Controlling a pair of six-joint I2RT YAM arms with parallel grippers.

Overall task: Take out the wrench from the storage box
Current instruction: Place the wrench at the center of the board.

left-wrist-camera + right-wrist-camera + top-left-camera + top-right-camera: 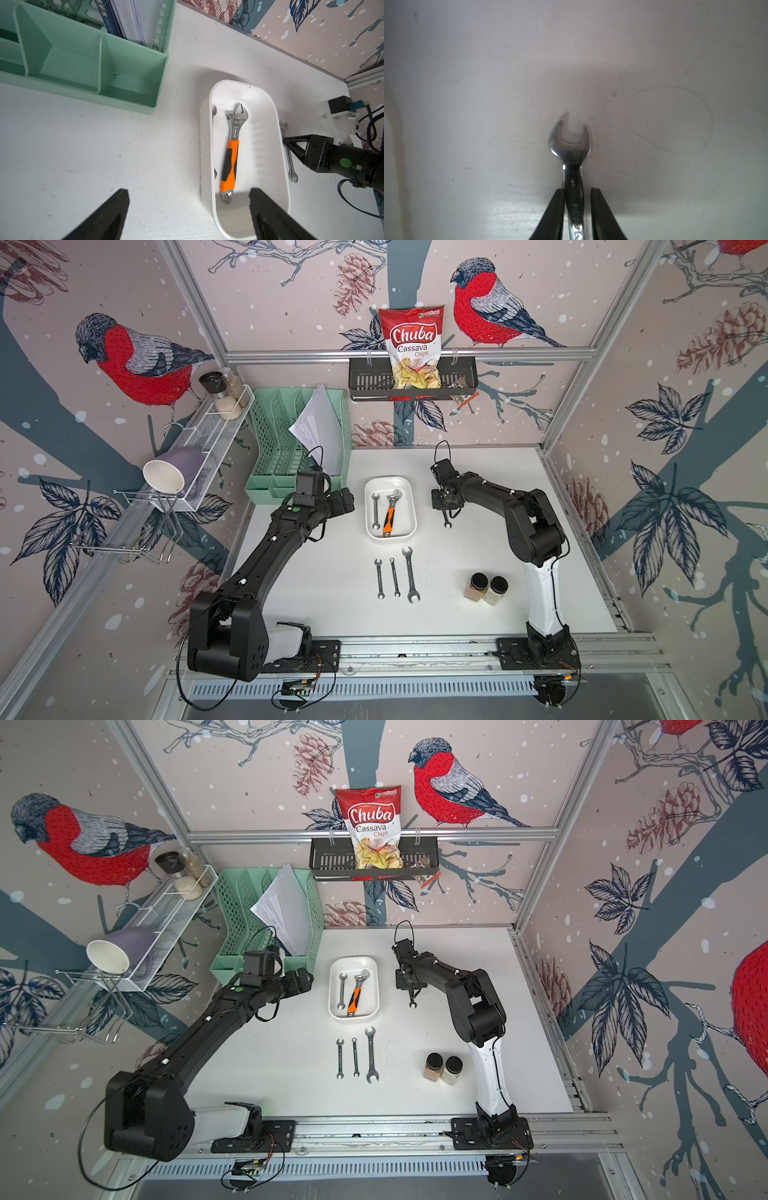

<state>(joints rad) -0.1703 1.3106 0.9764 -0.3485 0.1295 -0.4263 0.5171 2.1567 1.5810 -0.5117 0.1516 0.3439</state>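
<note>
The white storage box [390,479] [353,959] [264,145] stands mid-table. In it lie an adjustable wrench with an orange handle [390,512] [355,992] [231,158] and a small open-end wrench [375,511] [214,110]. A slim steel wrench [447,523] [412,1003] [291,164] [572,145] lies flat on the table just right of the box. My right gripper [446,515] [577,189] points down over its shaft with the fingers slightly apart; a gap shows beside the shaft. My left gripper [352,502] [188,193] hovers wide open at the box's left edge, holding nothing.
Three wrenches [395,576] lie in a row in front of the box. Two spice jars [487,588] stand near the right arm. The mint-green file organizer [291,448] stands at the back left. A black wall basket [411,383] holds a chips bag.
</note>
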